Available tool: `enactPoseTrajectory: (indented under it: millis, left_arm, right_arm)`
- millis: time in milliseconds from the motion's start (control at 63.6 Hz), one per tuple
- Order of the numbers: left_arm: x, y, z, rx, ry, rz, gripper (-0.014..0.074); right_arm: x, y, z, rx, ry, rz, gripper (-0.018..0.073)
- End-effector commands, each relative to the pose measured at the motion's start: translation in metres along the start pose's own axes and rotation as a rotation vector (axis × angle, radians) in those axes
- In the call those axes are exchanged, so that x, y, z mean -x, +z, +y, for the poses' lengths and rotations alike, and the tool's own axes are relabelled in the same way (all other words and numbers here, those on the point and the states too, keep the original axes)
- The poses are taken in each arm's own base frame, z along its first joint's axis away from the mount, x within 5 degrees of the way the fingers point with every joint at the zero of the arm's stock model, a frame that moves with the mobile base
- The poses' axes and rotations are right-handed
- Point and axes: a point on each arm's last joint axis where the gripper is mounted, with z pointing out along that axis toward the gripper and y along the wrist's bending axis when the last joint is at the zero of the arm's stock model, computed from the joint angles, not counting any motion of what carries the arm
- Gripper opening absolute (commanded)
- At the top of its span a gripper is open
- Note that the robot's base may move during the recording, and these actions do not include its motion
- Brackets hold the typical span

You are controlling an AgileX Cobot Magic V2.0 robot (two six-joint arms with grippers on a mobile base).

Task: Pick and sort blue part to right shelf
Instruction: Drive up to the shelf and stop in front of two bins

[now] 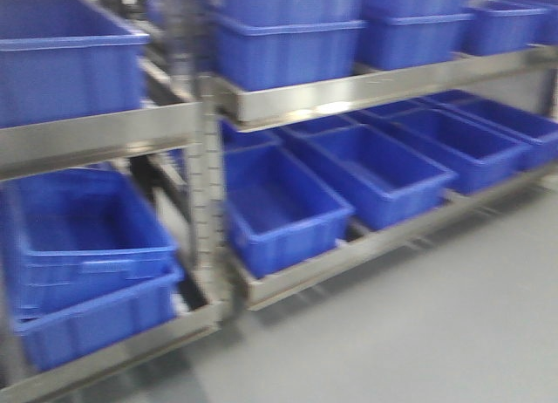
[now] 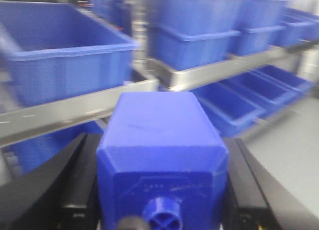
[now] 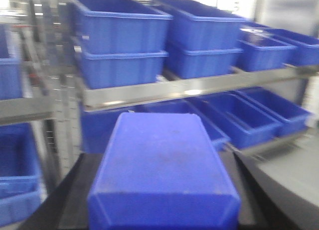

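Facing the right shelf (image 1: 349, 93), front view shows only bins (image 1: 279, 211), no arms (pic blurred). L wrist: left gripper (image 2: 159, 187) pinches a stud-topped blue block (image 2: 159, 135). R wrist: right gripper (image 3: 162, 190) clamps the blue part (image 3: 162, 160) by its flanks for carrying, short of the shelf.

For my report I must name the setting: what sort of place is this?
Most likely a warehouse or factory parts store: steel shelving racks, rows of open blue plastic bins on them, and a smooth grey floor.

Grey floor (image 1: 436, 333) bearing right shelf (image 1: 384, 80), left rack (image 1: 96, 137)
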Motion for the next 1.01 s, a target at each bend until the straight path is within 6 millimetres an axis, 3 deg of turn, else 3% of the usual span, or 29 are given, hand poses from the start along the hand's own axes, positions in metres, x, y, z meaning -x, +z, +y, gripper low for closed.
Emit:
enactPoseTrajectory:
  millis: [0,990]
  left_arm:
    - [0.0169,-0.0013,0.0002,0.008,-0.011,-0.105,0.0405]
    - [0.0169,-0.0013,0.0002,0.008,-0.011,-0.105,0.0405]
  right_arm:
    - [0.0175,-0.0009,-0.0004,-0.008,-0.016,-0.113,0.0431]
    - [0.0175,-0.0009,-0.0004,-0.008,-0.016,-0.113,0.0431]
